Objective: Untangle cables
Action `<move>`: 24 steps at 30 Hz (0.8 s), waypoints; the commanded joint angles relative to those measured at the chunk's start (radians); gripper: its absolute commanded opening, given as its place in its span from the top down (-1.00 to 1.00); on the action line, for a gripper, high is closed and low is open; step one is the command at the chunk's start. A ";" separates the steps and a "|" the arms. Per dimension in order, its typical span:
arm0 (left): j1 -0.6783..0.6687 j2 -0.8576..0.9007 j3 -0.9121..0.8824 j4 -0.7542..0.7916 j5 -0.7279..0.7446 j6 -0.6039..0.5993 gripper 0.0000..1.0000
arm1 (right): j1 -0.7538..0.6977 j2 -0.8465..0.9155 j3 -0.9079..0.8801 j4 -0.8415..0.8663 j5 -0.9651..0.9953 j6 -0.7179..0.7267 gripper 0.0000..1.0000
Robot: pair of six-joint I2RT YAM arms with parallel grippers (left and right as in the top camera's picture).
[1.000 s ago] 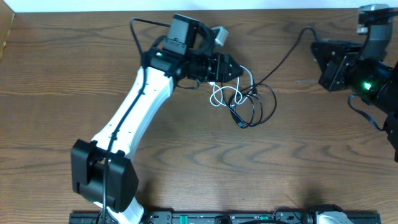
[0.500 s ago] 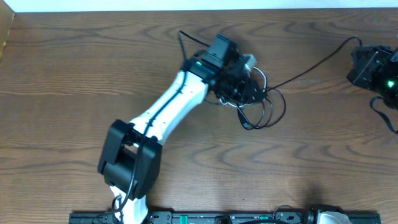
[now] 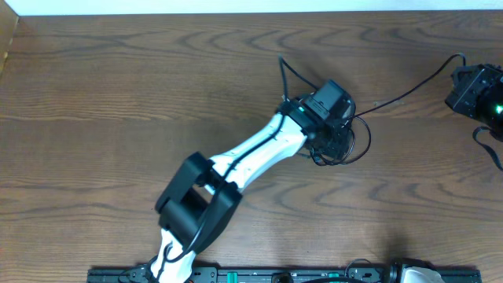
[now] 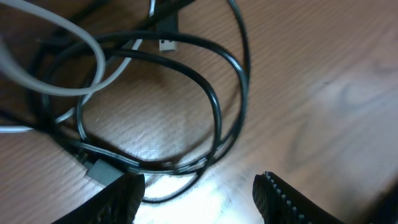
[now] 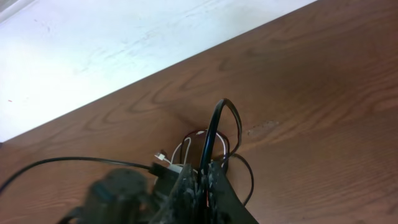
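The cables lie in a tangle (image 3: pixel 355 143) on the wood table, mostly covered by my left wrist in the overhead view. In the left wrist view, black cable loops (image 4: pixel 214 106) overlap a white cable (image 4: pixel 93 56), with a small plug (image 4: pixel 166 43) at the top. My left gripper (image 4: pixel 199 190) hovers open just above them, nothing between its fingers (image 4: pixel 118 199). One black cable (image 3: pixel 409 90) runs from the tangle to the far right. My right gripper (image 5: pixel 204 177) is shut on this black cable (image 5: pixel 214 134), seen at the table's right edge (image 3: pixel 470 82).
The white and black left arm (image 3: pixel 251 153) stretches diagonally from the front rail (image 3: pixel 275 275) to the tangle. A thicker black arm cable (image 3: pixel 287 75) arcs behind the left wrist. The table's far edge meets a white wall (image 5: pixel 124 43).
My left arm has swung right and now sits over the tangle, which has shifted right with it. The right gripper has drawn back toward the right edge with its black cable.
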 commanded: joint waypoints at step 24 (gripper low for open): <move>-0.023 0.187 -0.011 0.153 -0.101 0.000 0.44 | -0.006 0.006 0.005 -0.045 0.008 -0.003 0.98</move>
